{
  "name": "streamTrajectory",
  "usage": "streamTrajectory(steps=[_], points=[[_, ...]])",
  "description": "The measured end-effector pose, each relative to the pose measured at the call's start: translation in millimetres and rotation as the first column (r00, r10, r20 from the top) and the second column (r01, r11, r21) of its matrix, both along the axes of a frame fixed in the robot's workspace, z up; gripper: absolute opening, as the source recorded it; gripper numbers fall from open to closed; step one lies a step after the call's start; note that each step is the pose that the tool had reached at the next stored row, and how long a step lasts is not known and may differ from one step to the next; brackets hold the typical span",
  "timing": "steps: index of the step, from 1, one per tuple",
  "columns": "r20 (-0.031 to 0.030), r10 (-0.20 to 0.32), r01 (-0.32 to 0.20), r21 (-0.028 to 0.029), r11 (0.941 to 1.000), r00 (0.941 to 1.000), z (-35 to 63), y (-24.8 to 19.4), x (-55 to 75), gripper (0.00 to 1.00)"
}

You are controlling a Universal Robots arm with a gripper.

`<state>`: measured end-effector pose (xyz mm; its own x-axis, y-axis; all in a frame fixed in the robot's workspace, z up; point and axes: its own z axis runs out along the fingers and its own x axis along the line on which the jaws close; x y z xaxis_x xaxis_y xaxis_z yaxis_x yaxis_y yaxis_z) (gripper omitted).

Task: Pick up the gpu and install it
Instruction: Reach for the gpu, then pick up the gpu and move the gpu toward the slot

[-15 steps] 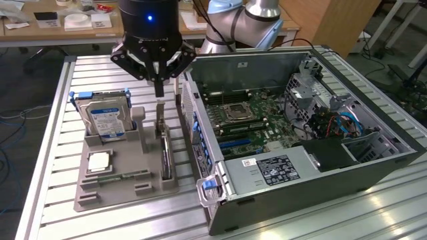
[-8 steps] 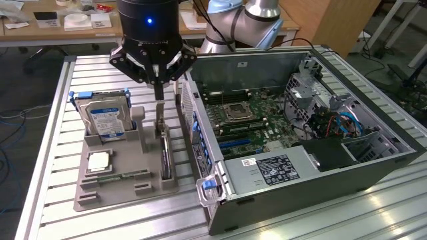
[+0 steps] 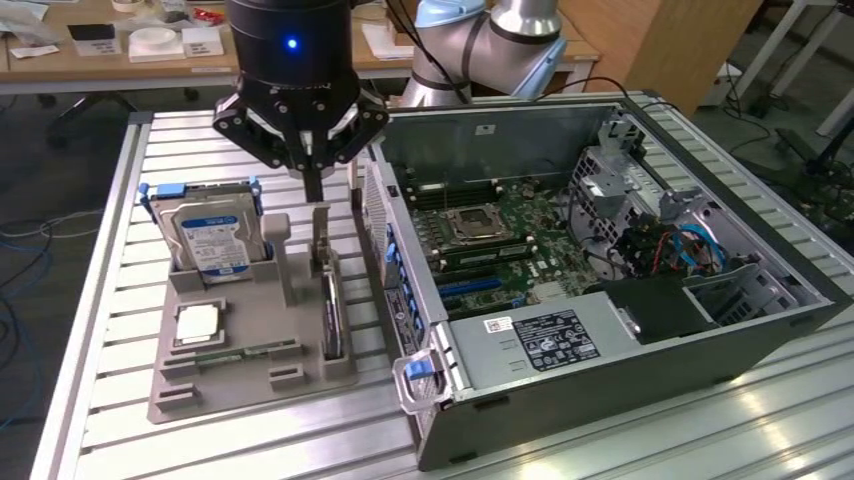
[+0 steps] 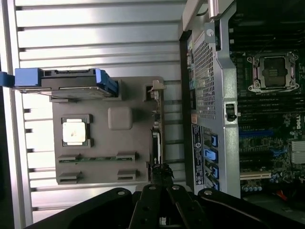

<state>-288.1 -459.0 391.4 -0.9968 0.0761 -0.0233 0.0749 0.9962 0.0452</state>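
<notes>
Arm hung vertical, wrist pointing straight down. Gripper (image 3: pixel 314 192) sat just above the far end of the gpu (image 3: pixel 330 300), fingers pinched narrow, gripping nothing. Gpu stood on edge in the grey tray (image 3: pixel 227 385), at the tray's right side in the exterior view, beside the open computer case (image 3: pixel 601 340).

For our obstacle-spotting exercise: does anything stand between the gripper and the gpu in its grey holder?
Nothing visible does. The gripper hangs directly above the gpu, which stands on edge in the grey holder. The hard drive stands apart on the exterior view's left, the computer case on its right.
</notes>
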Motion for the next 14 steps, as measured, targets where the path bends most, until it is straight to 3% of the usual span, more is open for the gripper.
streamTrajectory(steps=[14], points=[[0.0, 0.0, 0.0, 0.0, 1.0, 1.0, -0.1, -1.9, -1.5, 0.11]])
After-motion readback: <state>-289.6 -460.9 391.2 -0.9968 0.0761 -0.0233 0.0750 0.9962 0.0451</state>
